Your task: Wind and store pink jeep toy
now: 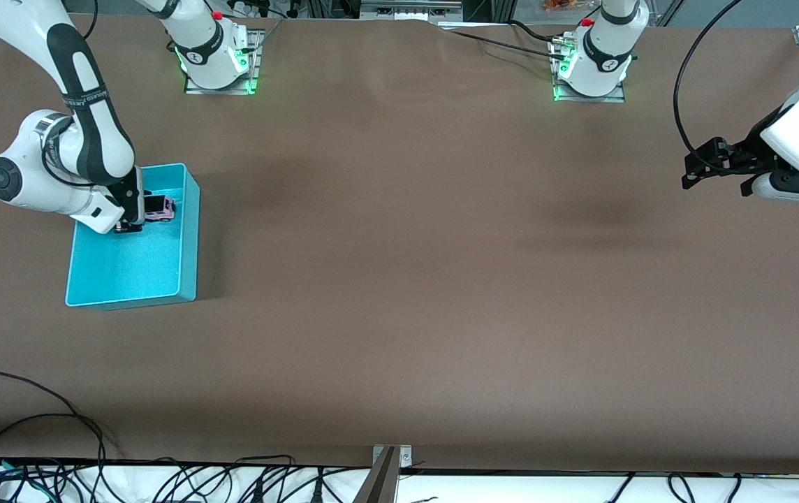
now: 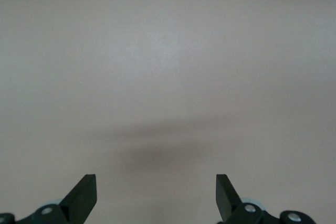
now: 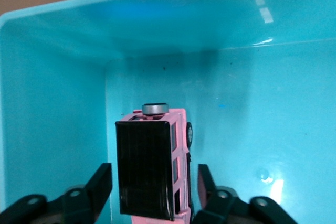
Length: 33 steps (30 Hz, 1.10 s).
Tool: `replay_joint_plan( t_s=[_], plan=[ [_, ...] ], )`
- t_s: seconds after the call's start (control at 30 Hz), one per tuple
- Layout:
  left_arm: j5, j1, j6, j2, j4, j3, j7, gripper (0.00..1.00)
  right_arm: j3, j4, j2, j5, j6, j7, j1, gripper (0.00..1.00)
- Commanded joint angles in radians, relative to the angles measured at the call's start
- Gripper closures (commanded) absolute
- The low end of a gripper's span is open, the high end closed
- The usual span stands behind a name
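Note:
The pink jeep toy (image 1: 160, 208), light pink with a black roof, is inside the turquoise bin (image 1: 135, 278) at the right arm's end of the table. My right gripper (image 1: 128, 225) reaches down into the bin. In the right wrist view the pink jeep toy (image 3: 152, 166) stands between the fingers of the right gripper (image 3: 153, 174), with a gap on each side, so the jaws are open around it. The turquoise bin's wall (image 3: 58, 103) surrounds it. My left gripper (image 1: 701, 166) waits over bare table at the left arm's end. The left gripper (image 2: 156, 181) is open and empty.
The two arm bases (image 1: 218, 59) (image 1: 591, 66) stand along the table's edge farthest from the front camera. Black cables (image 1: 36, 433) lie along the edge nearest that camera, with a metal bracket (image 1: 389, 464) at its middle. Brown table (image 1: 427, 265) spreads between bin and left arm.

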<state>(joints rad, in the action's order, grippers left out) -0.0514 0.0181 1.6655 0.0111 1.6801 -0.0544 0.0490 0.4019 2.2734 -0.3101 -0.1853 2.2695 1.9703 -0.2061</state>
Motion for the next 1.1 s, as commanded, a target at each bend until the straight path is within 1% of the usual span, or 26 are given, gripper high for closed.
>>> replay_joint_plan(
  t_s=[0.0, 0.17, 0.3, 0.4, 0.5, 0.63, 0.77, 1.07],
  plan=[
    [-0.016, -0.001, -0.024, -0.007, -0.026, 0.005, 0.012, 0.00, 0.002, -0.005, -0.004, -0.033, 0.001, 0.021, -0.003, 0.00],
    [-0.016, -0.001, -0.024, -0.008, -0.026, 0.005, 0.012, 0.00, -0.005, -0.011, 0.014, -0.033, -0.007, 0.024, -0.003, 0.00],
    [-0.016, -0.001, -0.024, -0.007, -0.028, 0.007, 0.012, 0.00, -0.006, -0.043, 0.045, -0.033, -0.041, 0.022, -0.003, 0.00],
    [-0.016, -0.001, -0.024, -0.008, -0.026, 0.005, 0.012, 0.00, -0.017, -0.093, 0.062, -0.033, -0.090, 0.007, -0.004, 0.00],
    [-0.016, -0.001, -0.024, -0.008, -0.026, 0.005, 0.012, 0.00, -0.025, -0.181, 0.065, -0.034, -0.172, -0.031, -0.004, 0.00],
    [-0.016, -0.001, -0.024, -0.008, -0.026, 0.007, 0.012, 0.00, -0.023, -0.299, 0.066, -0.034, -0.316, -0.184, -0.003, 0.00],
    [-0.016, -0.001, -0.024, -0.008, -0.026, 0.007, 0.012, 0.00, -0.025, -0.420, 0.065, -0.031, -0.433, -0.368, -0.004, 0.00],
    [-0.018, 0.000, -0.024, -0.008, -0.026, 0.007, 0.012, 0.00, -0.029, -0.629, 0.065, -0.020, -0.599, -0.841, -0.016, 0.00]
  ],
)
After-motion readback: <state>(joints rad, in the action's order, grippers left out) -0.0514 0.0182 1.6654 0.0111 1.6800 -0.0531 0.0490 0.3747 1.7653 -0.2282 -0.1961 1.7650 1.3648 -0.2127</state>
